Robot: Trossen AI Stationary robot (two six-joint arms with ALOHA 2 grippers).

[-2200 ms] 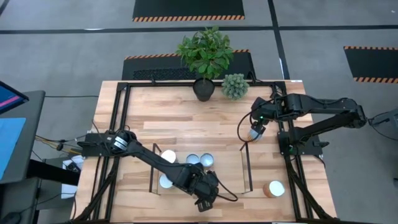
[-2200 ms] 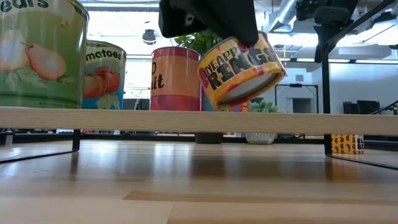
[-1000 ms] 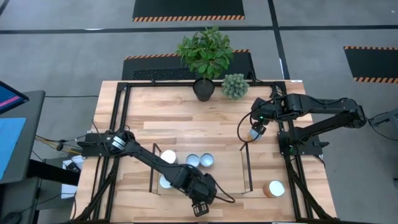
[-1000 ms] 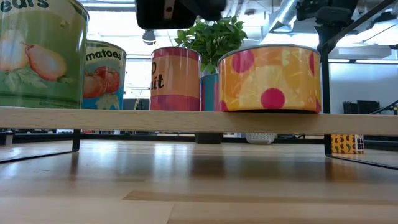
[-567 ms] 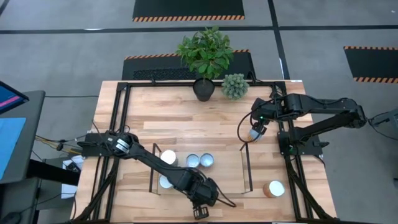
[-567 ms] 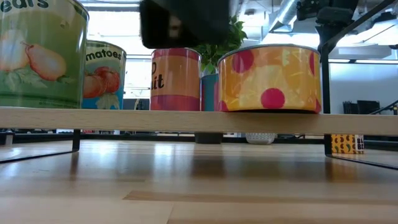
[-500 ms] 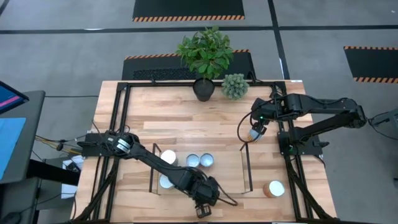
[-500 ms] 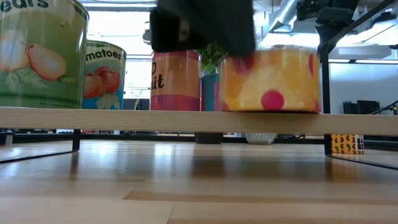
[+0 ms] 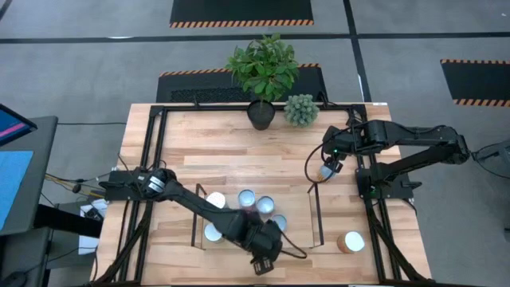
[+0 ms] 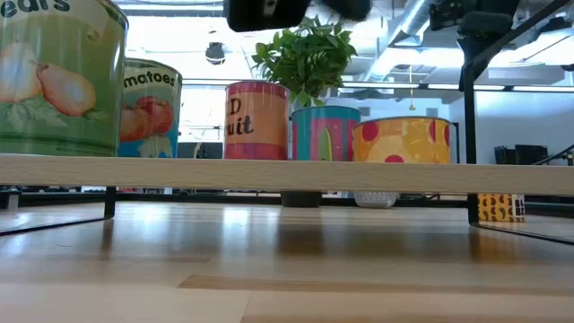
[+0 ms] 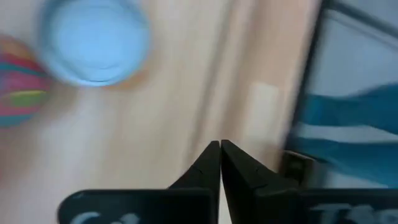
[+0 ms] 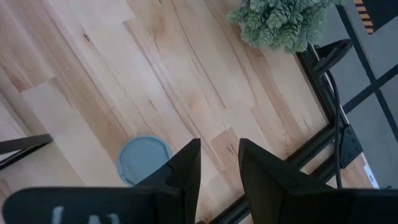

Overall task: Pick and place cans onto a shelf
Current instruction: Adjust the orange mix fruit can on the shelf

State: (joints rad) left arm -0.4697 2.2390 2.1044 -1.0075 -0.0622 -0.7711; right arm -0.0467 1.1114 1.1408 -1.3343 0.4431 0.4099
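- Judging from the layout, a placing step looked finished: five cans stood on the shelf (image 9: 296,209), and the left gripper (image 9: 264,260) hung at the shelf's front edge with its fingers pressed together on nothing.
- In the left wrist view those fingertips (image 11: 211,157) met in a closed point over bare wood. A pale-blue can top (image 11: 93,40) lay well ahead of them and off to one side, with a striped can (image 11: 17,81) next to it.
- From table height, the row on the shelf board (image 10: 269,170) read as pear can (image 10: 54,76), tomato can (image 10: 148,106), red-and-yellow can (image 10: 256,121), teal can (image 10: 323,133) and low yellow can (image 10: 404,141), all upright. The left gripper's dark body showed above them, touching none.
- Two cans remained off the shelf. One white-topped can (image 9: 349,241) stood on the table past the shelf's right wire frame, near the front corner. A blue-topped can (image 12: 144,160) stood just beside the right gripper (image 12: 217,146).
- The right gripper (image 9: 327,169) hovered near the shelf's far right corner with its jaws parted and empty. The blue top sat to one side of the fingers, not between them.
- The next move probably called for centring parted jaws over one loose can, then lowering to grasp its sides. The left jaws would have to open first.
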